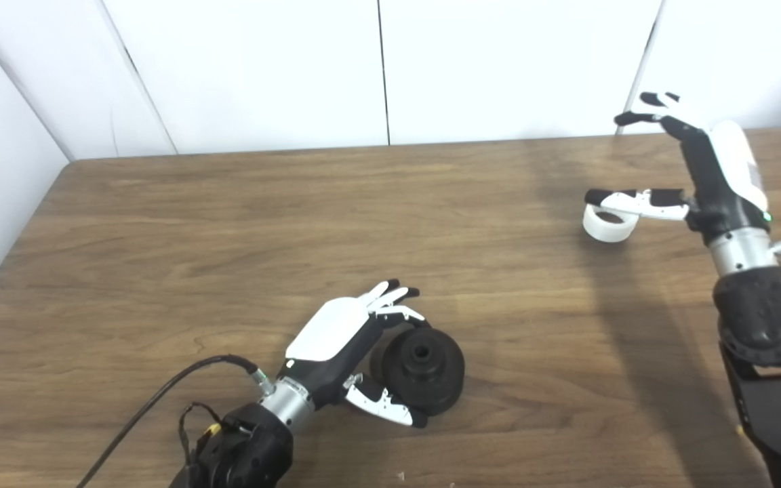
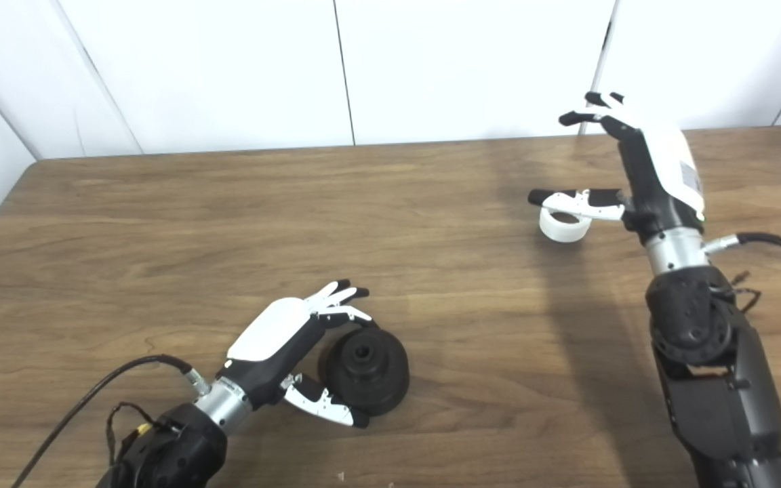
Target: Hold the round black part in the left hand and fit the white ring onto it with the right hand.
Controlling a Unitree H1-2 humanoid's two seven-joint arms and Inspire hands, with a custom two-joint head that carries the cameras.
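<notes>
Black and matte, the round black part (image 1: pixel 423 369) is a stepped disc with a raised hub and a small centre hole, resting on the wooden worktop (image 1: pixel 228 224) near its front edge; the left hand (image 1: pixel 343 346) cups it loosely, fingers spread over its far rim and thumb at its near side; well apart to the right lies the white ring (image 1: pixel 609 224), a short plain band, just under the thumb of the released right hand (image 1: pixel 695 169).
</notes>
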